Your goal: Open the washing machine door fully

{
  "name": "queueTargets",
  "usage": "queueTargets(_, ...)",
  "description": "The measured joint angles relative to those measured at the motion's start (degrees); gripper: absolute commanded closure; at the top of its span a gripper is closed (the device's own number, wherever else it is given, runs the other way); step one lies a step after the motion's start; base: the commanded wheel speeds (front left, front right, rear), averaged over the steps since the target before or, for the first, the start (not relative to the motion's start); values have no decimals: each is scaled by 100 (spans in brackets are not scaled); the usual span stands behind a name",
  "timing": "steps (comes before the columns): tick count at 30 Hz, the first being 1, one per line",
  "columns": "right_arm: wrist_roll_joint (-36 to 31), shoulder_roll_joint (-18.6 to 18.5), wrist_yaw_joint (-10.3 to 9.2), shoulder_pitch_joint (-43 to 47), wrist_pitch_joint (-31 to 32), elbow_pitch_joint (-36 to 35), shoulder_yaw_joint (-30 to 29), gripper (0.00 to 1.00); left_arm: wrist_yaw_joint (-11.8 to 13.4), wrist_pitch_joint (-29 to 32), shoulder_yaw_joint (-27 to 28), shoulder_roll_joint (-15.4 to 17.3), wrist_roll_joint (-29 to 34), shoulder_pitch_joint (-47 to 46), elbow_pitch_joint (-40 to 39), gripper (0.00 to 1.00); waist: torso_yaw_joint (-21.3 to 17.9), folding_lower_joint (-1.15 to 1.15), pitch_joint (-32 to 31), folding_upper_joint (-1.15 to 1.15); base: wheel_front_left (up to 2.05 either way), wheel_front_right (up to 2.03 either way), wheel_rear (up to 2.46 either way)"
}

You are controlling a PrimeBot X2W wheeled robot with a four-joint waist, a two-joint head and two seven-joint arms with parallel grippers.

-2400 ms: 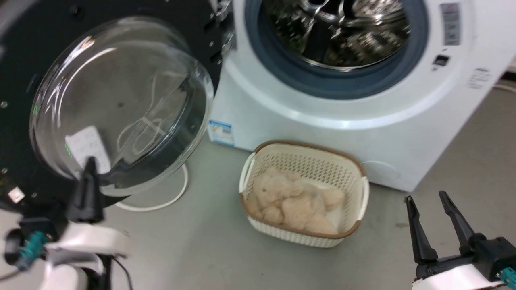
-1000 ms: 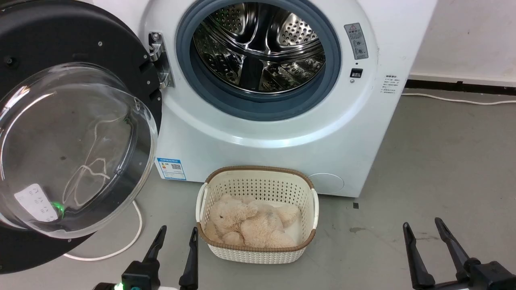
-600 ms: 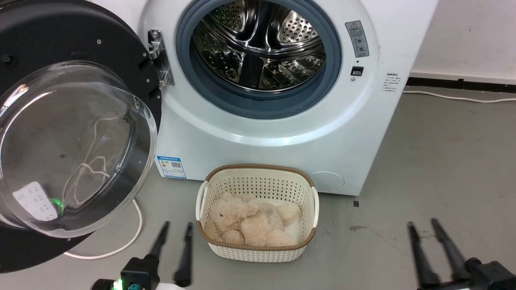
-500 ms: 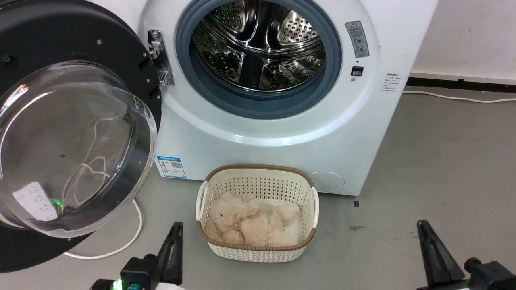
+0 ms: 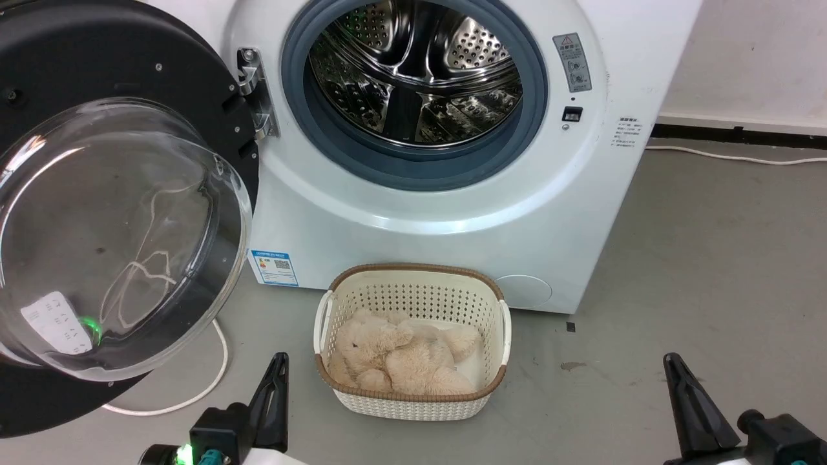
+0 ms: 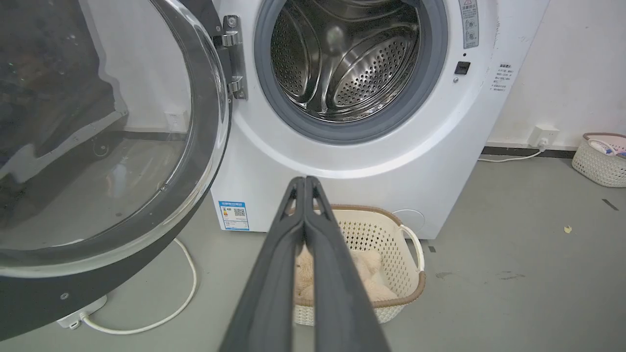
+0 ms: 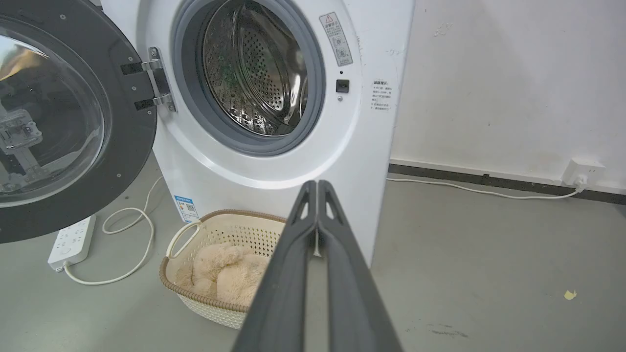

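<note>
head view: washing machine door [image 5: 123, 213] swung wide open to the left of the white washing machine [image 5: 452, 226], hanging on its metal hinge [image 5: 253, 90], glass bowl bulging toward the camera. steel drum [image 5: 413, 71] exposed inside the blue-grey rubber ring [image 5: 420, 173]. cream basket [image 5: 413, 294] on the grey floor [image 5: 711, 258] just in front of the machine, beige plush toy [image 5: 400, 358] inside. white cable [image 5: 155, 409] loops on the floor under the door. left gripper [image 5: 279, 363] bottom left, clenched, fingers pressed together, grasping nothing, near the basket, apart from the door. right gripper [image 5: 672, 363] bottom right, also clenched on nothing, over bare floor.

left wrist view: own two fingers meet at the tip, pointing at the machine front above the basket. door takes up the left side, open, hinge at the drum's left. second small basket [image 6: 599, 159] far right by the wall.

right wrist view: fingers closed tight, tips touching. door at left, open, reflections in the glass. white power strip [image 7: 71, 242] on the floor below the door. wall socket [image 7: 582, 173] at right.
</note>
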Motion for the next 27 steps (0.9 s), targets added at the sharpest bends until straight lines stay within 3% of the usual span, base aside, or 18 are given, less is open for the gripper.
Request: queueTargets(27,-88,0,0,-151,327,-12,76,100,-203,277,345,-190,315,-2,-93,100,-30,0,-2,0,0,0,0)
